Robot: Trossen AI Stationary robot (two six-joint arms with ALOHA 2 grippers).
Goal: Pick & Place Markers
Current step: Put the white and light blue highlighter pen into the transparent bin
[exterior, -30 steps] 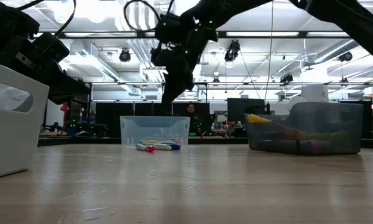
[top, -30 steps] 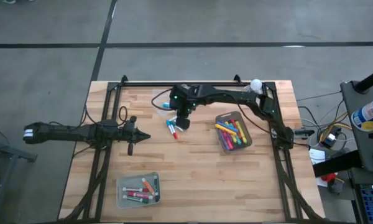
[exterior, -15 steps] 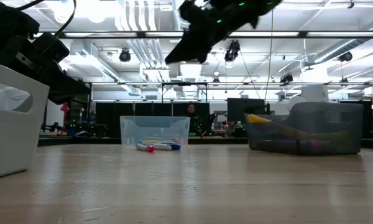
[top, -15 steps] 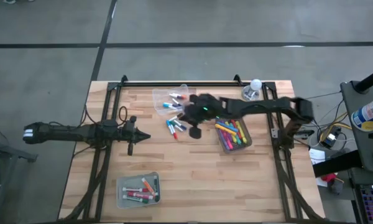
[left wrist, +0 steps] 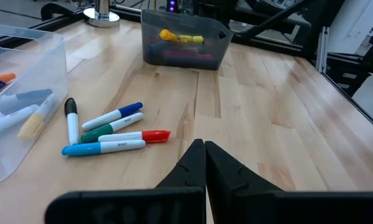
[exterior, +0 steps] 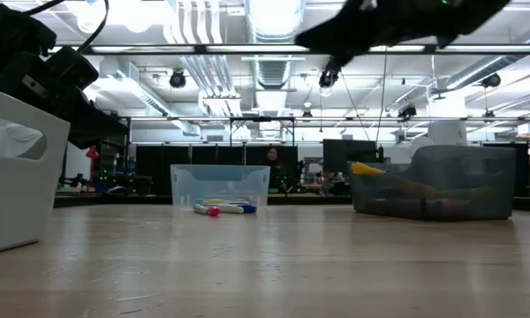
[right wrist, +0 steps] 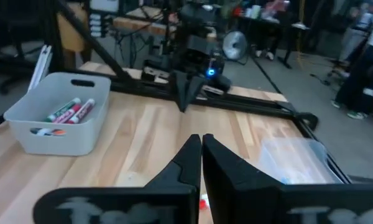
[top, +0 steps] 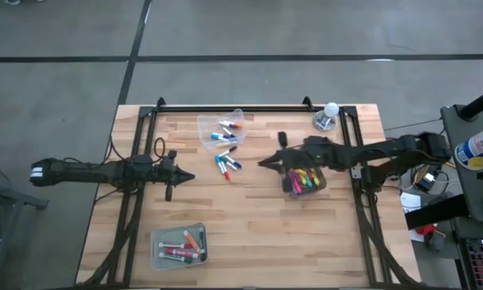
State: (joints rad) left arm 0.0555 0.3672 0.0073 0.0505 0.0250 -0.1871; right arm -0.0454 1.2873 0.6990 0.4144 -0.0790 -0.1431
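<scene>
Several loose markers (top: pixel 226 165) lie flat on the wooden table beside a clear bin (top: pixel 220 129) that holds more markers. They also show in the left wrist view (left wrist: pixel 109 133). My right gripper (top: pixel 263 163) hangs shut and empty above the table, to the right of the loose markers, pointing almost level toward the left arm. Its arm crosses over a grey bin (top: pixel 304 180) full of coloured markers. My left gripper (top: pixel 190 176) waits shut and empty at the table's left, left of the loose markers.
A pale bin (top: pixel 179 246) with a few markers stands near the front left; the right wrist view shows it too (right wrist: pixel 57 119). A white ball on a stand (top: pixel 328 113) sits at the far right. Bare wood lies in the table's middle and front right.
My right gripper has drawn back from above the loose markers toward the table's right edge and risen a little. It has tipped from pointing down to nearly level. It has stayed shut and empty. The markers lie as before.
</scene>
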